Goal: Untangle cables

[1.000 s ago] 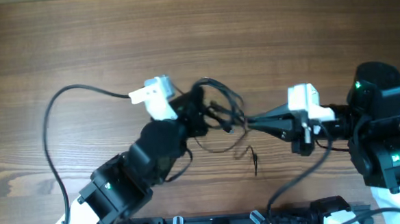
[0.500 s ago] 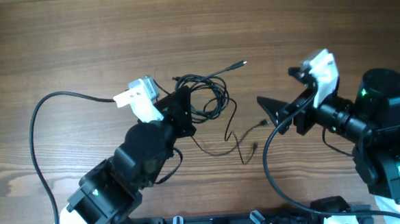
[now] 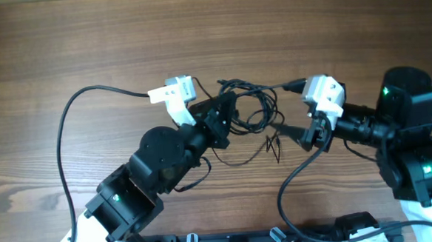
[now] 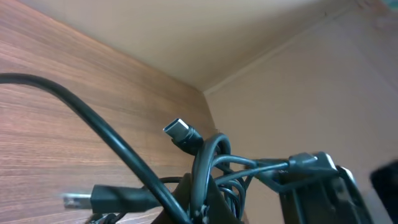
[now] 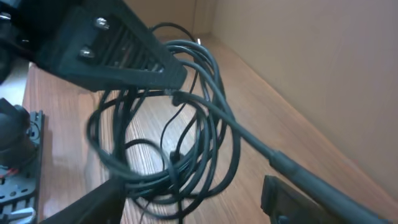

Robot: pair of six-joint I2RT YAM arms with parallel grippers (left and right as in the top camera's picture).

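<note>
**Cables held on one side, ready for a second grab**

The job looks about in the middle to me. The left jaws are clenched on one side of the thin black cables (image 3: 249,108), a messy bunch of round loops with small plug ends. The bunch sits between the two sets of jaws, touching the left jaws and just in front of the right jaws. The right jaws are spread apart and hold nothing. In the right wrist view, some loops hang right in front of their gap.

Many loops lie on top of each other and cross again and again. One small silver plug (image 4: 180,130) sticks out past the left jaws. Two short loose tips (image 3: 275,144) poke out just beside the right jaws, over the brown wooden tabletop (image 3: 196,33).

Next, I think the right jaws need to pinch just one loop or end, not the whole bunch. Then they should pull it gently away from the left jaws. Grabbing two strands at once could make the knot tighter.
</note>
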